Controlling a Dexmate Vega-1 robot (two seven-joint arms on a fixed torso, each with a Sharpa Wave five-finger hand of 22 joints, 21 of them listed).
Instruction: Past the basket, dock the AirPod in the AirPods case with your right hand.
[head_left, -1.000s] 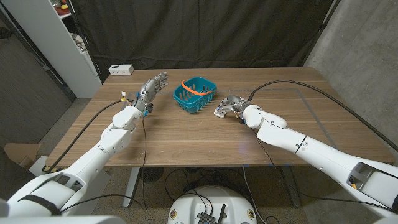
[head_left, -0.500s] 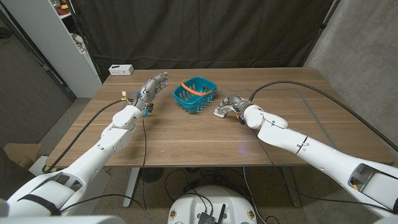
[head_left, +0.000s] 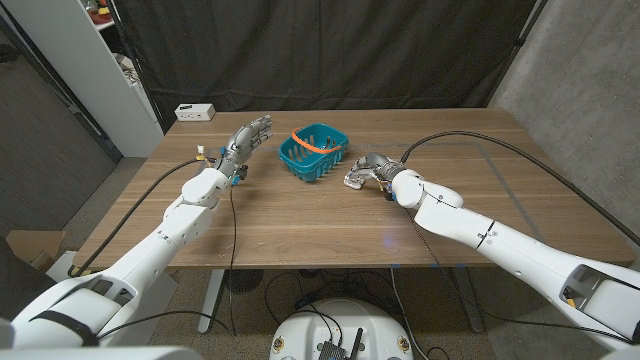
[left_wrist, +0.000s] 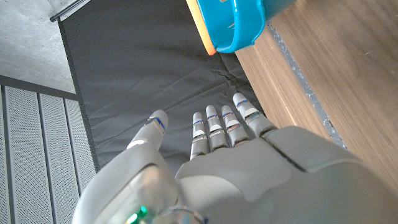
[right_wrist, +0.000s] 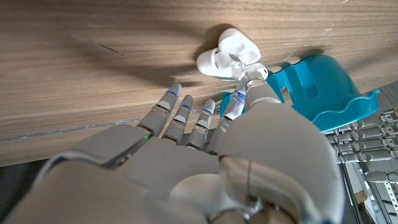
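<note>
The white AirPods case (right_wrist: 227, 53) lies open on the wooden table (head_left: 300, 220), just right of the teal basket (head_left: 313, 153) with its orange handle. My right hand (head_left: 365, 170) hovers over the case (head_left: 352, 182), its fingers stretched toward it. A small white AirPod (right_wrist: 256, 72) shows pinched at the tips of thumb and finger, right beside the case's open lid. My left hand (head_left: 245, 140) is raised left of the basket with its fingers spread and nothing in it; the basket's rim (left_wrist: 239, 28) appears beyond them.
A white power box (head_left: 195, 112) sits at the table's far left corner. A black cable (head_left: 480, 140) loops over the right half of the table. White shelving (head_left: 110, 60) stands to the left and a dark curtain hangs behind.
</note>
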